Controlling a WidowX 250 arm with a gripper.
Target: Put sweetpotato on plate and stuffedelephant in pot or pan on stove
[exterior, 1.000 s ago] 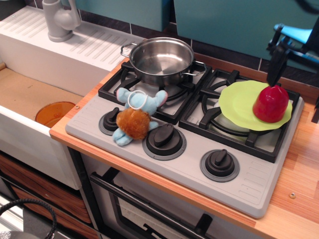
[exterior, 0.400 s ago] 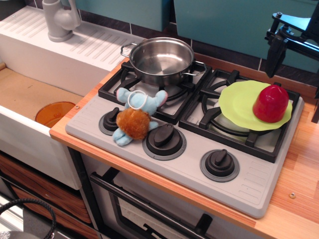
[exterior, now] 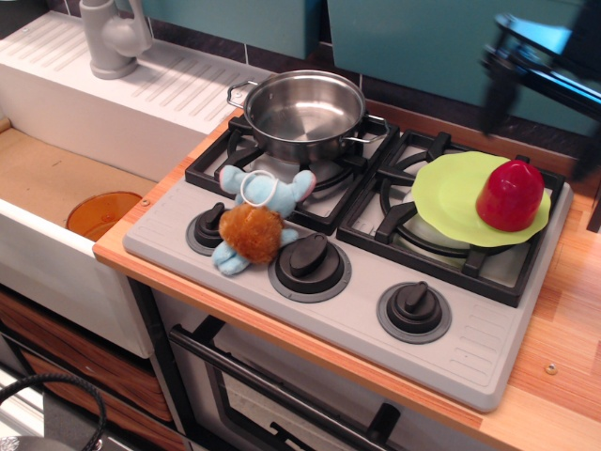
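The dark-red sweetpotato (exterior: 510, 194) sits upright on the lime-green plate (exterior: 451, 193), which lies on the back right burner of the grey stove (exterior: 470, 338). The stuffedelephant (exterior: 255, 218) lies on the stove's front left, across the knobs and the grate edge. The steel pot (exterior: 303, 115) stands empty on the back left burner. My gripper (exterior: 537, 132) is blurred at the top right, above and behind the plate. Its fingers stand wide apart and hold nothing.
An orange-brown disc (exterior: 103, 214) lies in the sink basin at left. A grey faucet (exterior: 111, 38) stands on the white drainboard at the back left. Three black knobs (exterior: 413, 308) line the stove front. Wooden counter runs along the right.
My gripper has lifted away from the sweetpotato and moved up and slightly left. The sweetpotato stays on the plate. The elephant and pot have not moved.
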